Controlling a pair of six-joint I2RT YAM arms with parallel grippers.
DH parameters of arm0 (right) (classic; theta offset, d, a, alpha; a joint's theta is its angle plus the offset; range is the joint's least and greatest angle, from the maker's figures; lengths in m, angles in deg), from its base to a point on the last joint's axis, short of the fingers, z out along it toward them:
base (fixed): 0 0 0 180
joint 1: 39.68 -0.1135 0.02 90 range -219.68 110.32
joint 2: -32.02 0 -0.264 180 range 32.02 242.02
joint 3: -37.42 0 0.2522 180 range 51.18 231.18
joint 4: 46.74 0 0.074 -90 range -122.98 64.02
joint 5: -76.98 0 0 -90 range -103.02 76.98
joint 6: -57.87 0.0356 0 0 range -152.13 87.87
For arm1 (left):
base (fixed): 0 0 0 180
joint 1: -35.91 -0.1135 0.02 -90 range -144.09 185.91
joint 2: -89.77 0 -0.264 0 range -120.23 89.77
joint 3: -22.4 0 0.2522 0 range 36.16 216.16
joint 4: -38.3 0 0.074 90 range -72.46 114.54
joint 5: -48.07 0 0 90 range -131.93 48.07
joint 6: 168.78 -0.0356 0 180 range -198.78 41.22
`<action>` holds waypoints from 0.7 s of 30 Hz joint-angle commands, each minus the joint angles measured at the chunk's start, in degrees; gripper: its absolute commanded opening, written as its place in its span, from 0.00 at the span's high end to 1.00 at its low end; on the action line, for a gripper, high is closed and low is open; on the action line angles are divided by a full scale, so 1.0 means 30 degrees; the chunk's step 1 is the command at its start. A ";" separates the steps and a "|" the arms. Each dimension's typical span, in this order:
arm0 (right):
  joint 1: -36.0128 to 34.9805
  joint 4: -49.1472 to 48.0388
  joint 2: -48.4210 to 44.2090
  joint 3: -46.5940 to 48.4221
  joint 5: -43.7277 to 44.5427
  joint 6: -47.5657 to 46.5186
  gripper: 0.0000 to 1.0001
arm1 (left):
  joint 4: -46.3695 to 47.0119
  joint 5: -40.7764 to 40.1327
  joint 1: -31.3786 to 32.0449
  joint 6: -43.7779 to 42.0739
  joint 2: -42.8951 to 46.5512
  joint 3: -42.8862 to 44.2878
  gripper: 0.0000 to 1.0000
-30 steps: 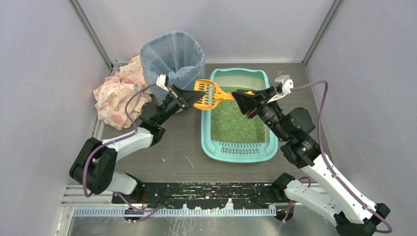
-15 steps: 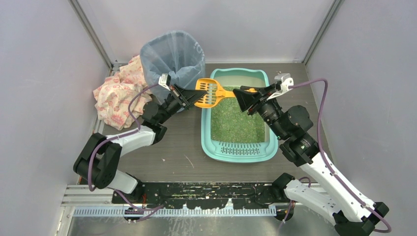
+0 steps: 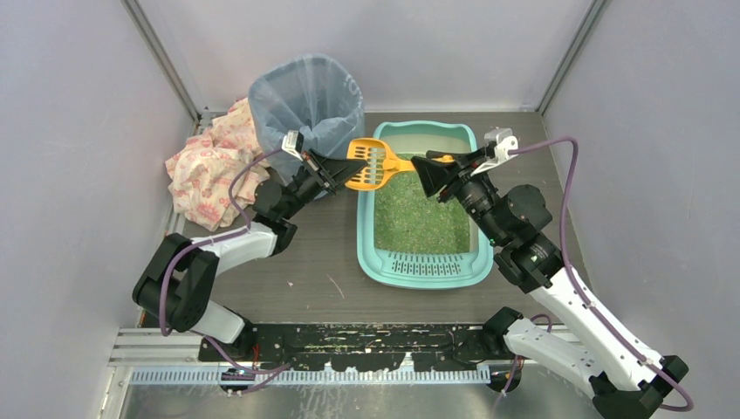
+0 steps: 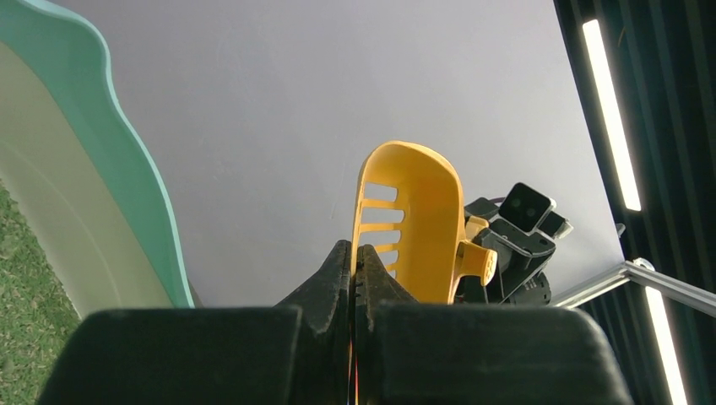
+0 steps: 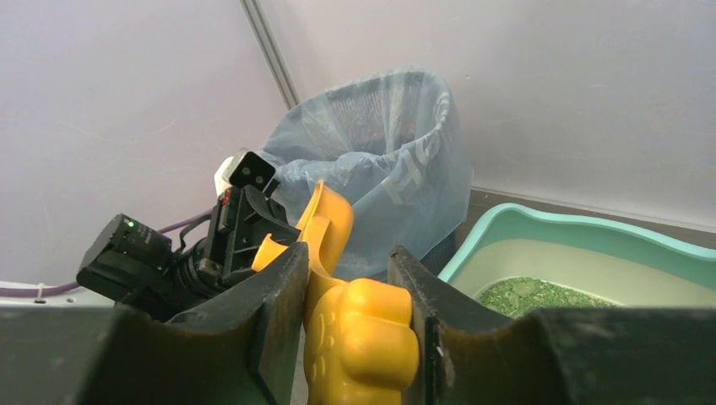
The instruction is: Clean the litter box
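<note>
Overhead and wrist views. The bench (image 3: 323, 262) is a dark grey surface enclosed by pale walls, with both arm bases at its near edge.

The litter box (image 3: 424, 271), a teal tray with rounded corners, lies right of centre on the bench with its long side running near to far. Its slotted grate step is at the near end. Green litter (image 3: 419, 214) covers the middle, and the far end of the floor shows pale and bare.

A blue-grey bag-lined bin (image 3: 305, 96) stands upright just beside the tray's far left corner. A crumpled floral cloth (image 3: 209, 161) lies against the bin's left side.

The left hand (image 3: 336, 175) reaches in from the left. The right hand (image 3: 428, 170) reaches in from the right, above the tray's far half.

An orange slotted scoop (image 3: 371, 166) is held in the air between the two hands, its blade above the tray's far left rim, near the bin.

In the left wrist view the left hand's fingers (image 4: 338, 270) are pressed almost together, pinching the thin edge of the scoop's blade.

In the right wrist view the right hand's fingers (image 5: 283, 287) are set partly apart around the scoop's thick handle, not clamped on it.
</note>
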 commanded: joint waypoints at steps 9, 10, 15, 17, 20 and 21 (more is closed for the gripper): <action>0.0063 -0.0570 0.0406 -0.0057 -0.0217 0.0199 0.61 | 0.2538 0.0453 0.0055 0.0405 -0.0062 0.0916 1.00; 0.0063 -0.0577 0.0372 -0.0084 -0.0217 0.0228 0.65 | 0.2629 0.0427 0.0035 0.0454 -0.0109 0.0909 1.00; 0.0063 -0.0469 0.0169 -0.0115 -0.0303 0.0367 0.92 | 0.2757 0.0447 0.0054 0.0591 -0.0259 0.0980 1.00; 0.0079 -0.0434 0.0118 -0.0141 -0.0255 0.0386 0.99 | 0.2745 0.0344 0.0056 0.0643 -0.0319 0.0969 1.00; 0.0068 -0.0281 0.0132 -0.0145 -0.0134 0.0241 0.94 | 0.2835 0.0344 0.0054 0.0860 -0.0452 0.1016 1.00; 0.0078 -0.0197 0.0166 -0.0145 -0.0156 0.0101 0.83 | 0.2970 0.0398 0.0038 0.0958 -0.0513 0.1087 1.00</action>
